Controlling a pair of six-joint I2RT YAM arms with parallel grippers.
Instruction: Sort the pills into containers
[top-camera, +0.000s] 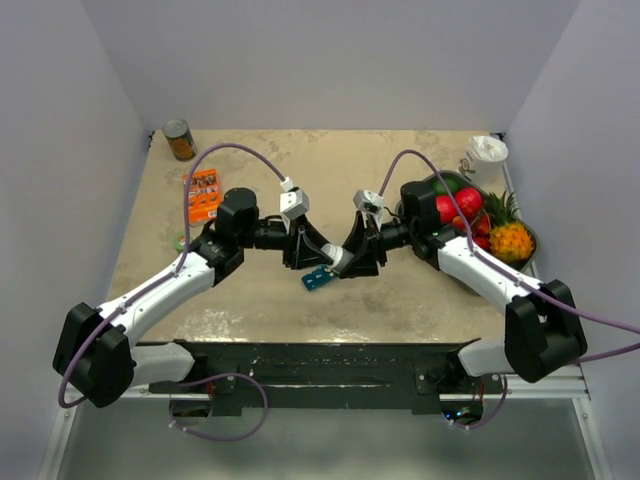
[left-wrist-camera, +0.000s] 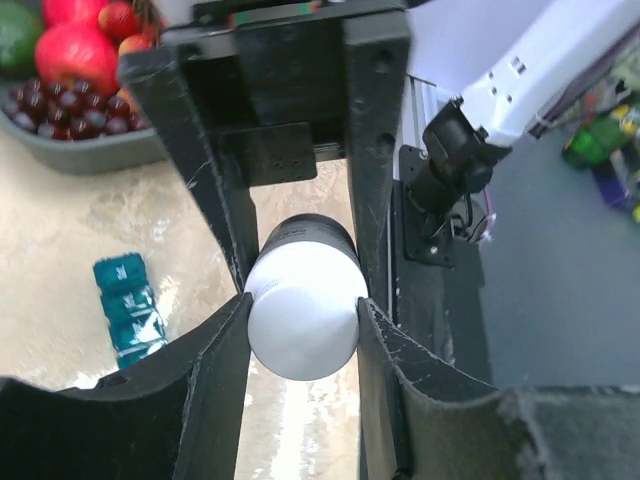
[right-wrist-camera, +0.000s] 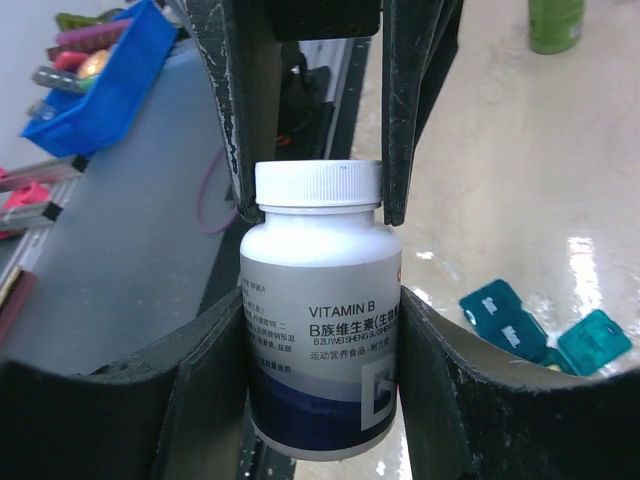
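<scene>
A white vitamin bottle (right-wrist-camera: 320, 300) with a dark blue band hangs in the air between both arms. My right gripper (right-wrist-camera: 320, 335) is shut on its body. My left gripper (left-wrist-camera: 303, 312) is opening around its white cap (left-wrist-camera: 303, 325), whose rim also shows in the right wrist view (right-wrist-camera: 318, 185). From above, the left gripper (top-camera: 303, 247) and the right gripper (top-camera: 358, 250) meet over the table's middle, with the bottle showing between them. The containers (top-camera: 318, 278), a teal strip, lie on the table just below them (right-wrist-camera: 505, 318) (left-wrist-camera: 130, 310), one lid flipped open. A few pale yellow pills are in view.
A grey fruit tray (top-camera: 533, 240) stands at the right, with a white cup (top-camera: 487, 152) behind it. A can (top-camera: 180, 140) sits at the back left, an orange packet (top-camera: 204, 193) in front of it, and a small green ring (top-camera: 180, 241) by the left arm.
</scene>
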